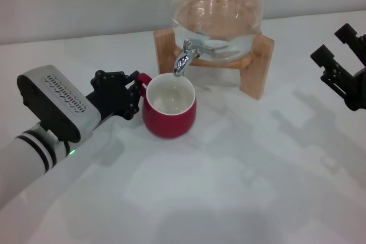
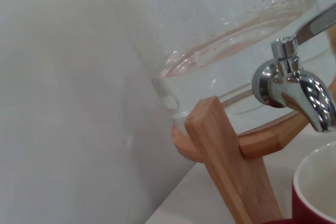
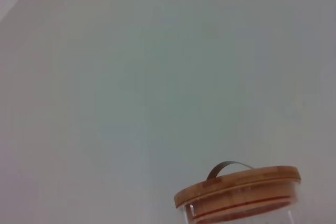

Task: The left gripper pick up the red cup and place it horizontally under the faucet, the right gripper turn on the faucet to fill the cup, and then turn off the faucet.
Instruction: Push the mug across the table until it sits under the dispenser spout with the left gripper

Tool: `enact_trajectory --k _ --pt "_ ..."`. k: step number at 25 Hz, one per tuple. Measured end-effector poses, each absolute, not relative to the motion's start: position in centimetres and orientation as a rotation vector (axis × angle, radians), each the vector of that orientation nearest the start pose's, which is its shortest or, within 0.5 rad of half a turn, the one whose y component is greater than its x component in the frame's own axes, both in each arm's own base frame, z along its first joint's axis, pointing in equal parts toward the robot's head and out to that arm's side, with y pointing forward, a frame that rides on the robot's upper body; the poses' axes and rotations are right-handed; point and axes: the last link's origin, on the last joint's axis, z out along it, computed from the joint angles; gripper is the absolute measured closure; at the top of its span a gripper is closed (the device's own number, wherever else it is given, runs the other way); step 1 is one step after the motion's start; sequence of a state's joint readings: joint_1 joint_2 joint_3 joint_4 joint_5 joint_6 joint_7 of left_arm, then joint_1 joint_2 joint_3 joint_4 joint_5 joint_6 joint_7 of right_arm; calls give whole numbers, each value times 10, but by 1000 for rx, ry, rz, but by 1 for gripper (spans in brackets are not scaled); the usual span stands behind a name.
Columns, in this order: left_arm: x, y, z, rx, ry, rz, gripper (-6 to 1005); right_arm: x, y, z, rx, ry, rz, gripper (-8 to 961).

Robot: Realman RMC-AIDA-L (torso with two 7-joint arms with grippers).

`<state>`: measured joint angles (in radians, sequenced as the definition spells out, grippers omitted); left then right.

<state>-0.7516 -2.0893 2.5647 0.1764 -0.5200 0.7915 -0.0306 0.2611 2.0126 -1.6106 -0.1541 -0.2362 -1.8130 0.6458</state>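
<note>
The red cup (image 1: 169, 111) stands upright on the white table, its white inside open directly below the spout of the chrome faucet (image 1: 183, 57). My left gripper (image 1: 135, 91) reaches in from the left and is shut on the cup's red handle. The left wrist view shows the faucet (image 2: 294, 87) close up, with the cup's rim (image 2: 315, 187) just under the spout; no stream of water shows there. My right gripper (image 1: 336, 44) hangs at the right edge, open and empty, well away from the faucet.
The glass water dispenser (image 1: 217, 10) holds water and sits on a wooden stand (image 1: 257, 72) at the back centre. Its wooden lid (image 3: 239, 184) shows in the right wrist view. The white table (image 1: 229, 187) stretches in front.
</note>
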Motion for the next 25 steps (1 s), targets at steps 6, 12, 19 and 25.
enact_trajectory --k 6,12,19,25 --pt "-232 381 -110 -2312 27 -344 892 299 245 31 -1814 354 1377 137" --pt "-233 381 -110 -2311 24 -342 891 299 245 31 -1814 354 1377 138" --pt "-233 381 -110 -2309 21 -341 883 299 245 31 -1814 354 1377 140" --pt "-234 381 -110 -2309 18 -341 870 299 245 31 -1814 354 1377 141"
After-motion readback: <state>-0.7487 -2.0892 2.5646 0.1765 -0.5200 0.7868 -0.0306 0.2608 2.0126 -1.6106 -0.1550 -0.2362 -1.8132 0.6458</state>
